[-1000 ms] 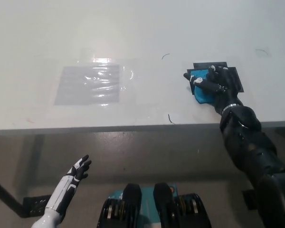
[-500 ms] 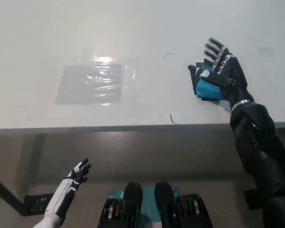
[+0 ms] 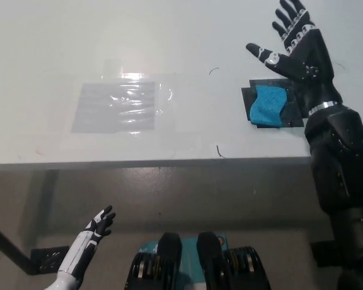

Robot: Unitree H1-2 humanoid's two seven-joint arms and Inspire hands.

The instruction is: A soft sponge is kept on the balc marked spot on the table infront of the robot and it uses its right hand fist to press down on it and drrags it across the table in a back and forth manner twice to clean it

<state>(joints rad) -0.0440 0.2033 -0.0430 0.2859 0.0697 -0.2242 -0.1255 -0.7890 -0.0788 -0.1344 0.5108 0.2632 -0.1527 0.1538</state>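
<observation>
Head view: right hand (image 3: 299, 51) spread above sponge (image 3: 267, 106).

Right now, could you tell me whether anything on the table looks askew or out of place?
Only a little. The blue sponge lies slightly crooked and wavy-edged on the black marked spot, covering its left part. The right hand is open above and beyond it, not pressing. The left hand rests below the table edge.

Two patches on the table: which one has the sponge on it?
The black marked patch at the right, beside the raised, open right robot hand, carries the blue sponge. The shiny clear film patch at the left lies bare.
</observation>
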